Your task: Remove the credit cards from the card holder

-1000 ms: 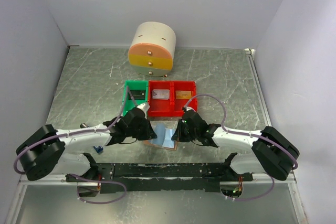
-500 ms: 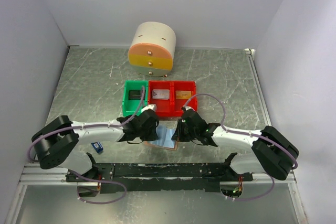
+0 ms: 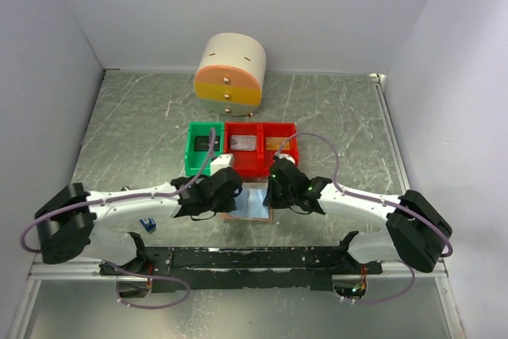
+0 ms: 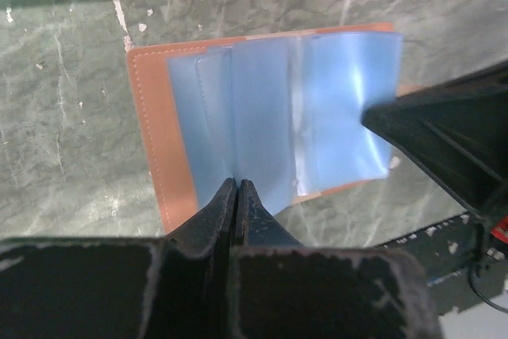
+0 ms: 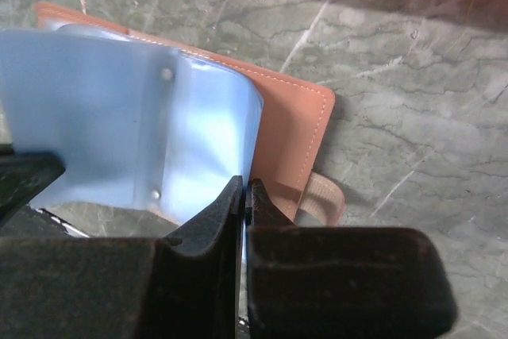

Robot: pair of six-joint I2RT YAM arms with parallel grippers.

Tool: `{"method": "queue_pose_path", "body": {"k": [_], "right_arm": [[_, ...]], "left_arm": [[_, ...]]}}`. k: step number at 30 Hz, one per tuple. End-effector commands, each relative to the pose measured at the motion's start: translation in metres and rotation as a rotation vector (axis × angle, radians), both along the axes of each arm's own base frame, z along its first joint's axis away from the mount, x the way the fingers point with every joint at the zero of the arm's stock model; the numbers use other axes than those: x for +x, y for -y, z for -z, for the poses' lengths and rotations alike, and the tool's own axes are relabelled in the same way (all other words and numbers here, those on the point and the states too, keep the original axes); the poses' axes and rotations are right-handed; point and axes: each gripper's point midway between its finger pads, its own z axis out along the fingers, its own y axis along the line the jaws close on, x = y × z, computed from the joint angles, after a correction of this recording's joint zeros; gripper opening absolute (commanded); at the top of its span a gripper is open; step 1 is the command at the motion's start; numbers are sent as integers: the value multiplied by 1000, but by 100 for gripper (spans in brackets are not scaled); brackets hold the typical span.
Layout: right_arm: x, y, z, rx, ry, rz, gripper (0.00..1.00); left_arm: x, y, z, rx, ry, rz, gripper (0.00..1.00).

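The card holder (image 3: 252,204) lies open on the table between my grippers: tan leather (image 4: 155,132) with pale blue plastic pockets (image 4: 270,109). My left gripper (image 4: 237,183) is shut, its tips at the near edge of the blue pockets; it also shows in the top view (image 3: 228,194). My right gripper (image 5: 245,189) is shut on the edge of a blue pocket leaf (image 5: 119,109), which curls up off the leather (image 5: 290,140); it also shows in the top view (image 3: 271,193). No loose credit card shows in the pockets. A silvery card (image 3: 243,143) lies in a red bin.
A green bin (image 3: 193,153) and two red bins (image 3: 262,166) stand just beyond the holder, each with a flat item inside. A round cream and orange drawer unit (image 3: 230,73) stands behind them. A small blue-and-black gadget (image 3: 147,225) lies near the left arm. Grey walls surround the table.
My left gripper has stayed at the holder's near left part. My right gripper shifted slightly away from me, and the holder now lies squarer.
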Motion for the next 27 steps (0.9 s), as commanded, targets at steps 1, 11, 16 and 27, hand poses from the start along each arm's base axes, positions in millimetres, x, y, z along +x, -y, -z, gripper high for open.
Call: {"method": "queue_pose_path", "body": {"k": [1,11,16,27], "right_arm": [[6,17,-3,-132,33,2,0],[2,3,-1,-286,56,-54,0],[-1,-9,2,-248,61,-73,0],[-2,-5,-24,-111,116,-16,30]], "left_arm": [[-1,-7,-13,-33,51,12,7],[-4,8,6,16,-9,65,7],[-7,19,4,-41,-5,105,7],[-4,-10,-9,1,33,16,40]]}}
